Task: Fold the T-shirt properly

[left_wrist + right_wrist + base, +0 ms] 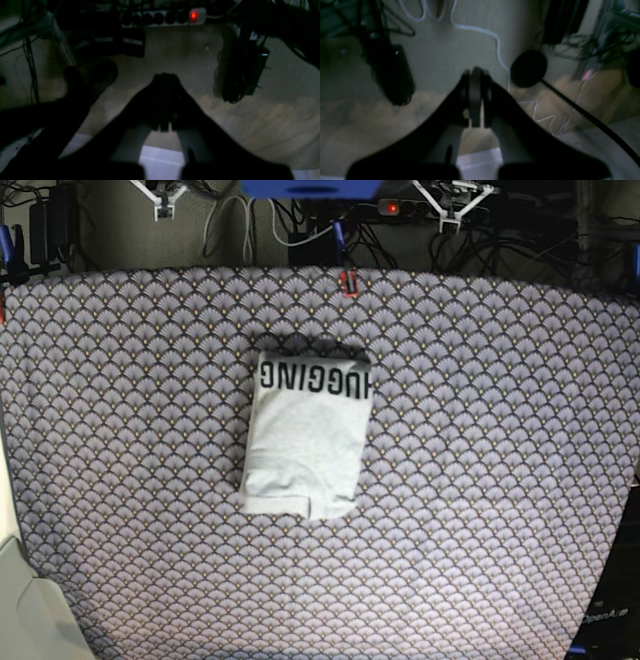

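Observation:
The T-shirt (pixel 305 440) lies folded into a compact upright rectangle in the middle of the fan-patterned tablecloth (pixel 500 430). Its black "HUGGING" lettering runs upside down along the far edge, and a small flap overlaps at the near edge. Both grippers show at the top edge of the base view. In the left wrist view my left gripper (pixel 165 77) is shut with nothing in it, hanging over dim floor. My right gripper (pixel 476 71) is also shut and empty, its fingers pressed together above the floor. No shirt appears in either wrist view.
A power strip with a red light (pixel 193 15) lies on the floor behind the table, also seen from the base (pixel 392 207). Cables (pixel 495 40) and a black round foot (pixel 528 68) lie below the right gripper. A red clip (pixel 348 282) sits at the table's far edge.

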Controlling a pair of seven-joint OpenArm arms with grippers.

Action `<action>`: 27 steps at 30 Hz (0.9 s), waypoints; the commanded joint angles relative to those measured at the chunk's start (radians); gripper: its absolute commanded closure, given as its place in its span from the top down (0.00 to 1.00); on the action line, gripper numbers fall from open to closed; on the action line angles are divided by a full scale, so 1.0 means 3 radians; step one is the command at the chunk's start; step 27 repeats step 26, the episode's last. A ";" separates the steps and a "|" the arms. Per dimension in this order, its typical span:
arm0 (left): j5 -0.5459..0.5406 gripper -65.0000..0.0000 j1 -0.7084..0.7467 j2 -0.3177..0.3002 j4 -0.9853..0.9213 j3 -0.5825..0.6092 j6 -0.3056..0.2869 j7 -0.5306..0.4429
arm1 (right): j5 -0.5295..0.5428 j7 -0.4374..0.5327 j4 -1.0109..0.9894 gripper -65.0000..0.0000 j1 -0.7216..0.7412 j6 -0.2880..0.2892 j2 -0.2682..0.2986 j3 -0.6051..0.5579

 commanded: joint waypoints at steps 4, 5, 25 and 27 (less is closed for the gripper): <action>0.0016 0.00 -0.0002 -0.0036 -0.0038 0.0017 0.0023 -0.0011 | 0.0006 0.0036 0.0000 0.00 -0.0023 -0.0044 -0.0013 0.0010; 0.0021 0.00 -0.0002 -0.0036 -0.0038 0.0017 0.0023 -0.0011 | 0.0016 0.0036 0.0000 0.00 -0.0038 -0.0044 -0.0018 0.0015; 0.0021 0.00 -0.0017 -0.0087 -0.0022 0.0022 0.0023 -0.0011 | 0.0016 0.0220 -0.0005 0.00 -0.0166 -0.0279 -0.0212 0.0015; 0.0021 0.00 -0.0012 -0.0092 -0.0022 0.0022 0.0023 -0.0016 | 0.0016 0.0220 -0.0005 0.00 -0.0166 -0.0279 -0.0217 0.0015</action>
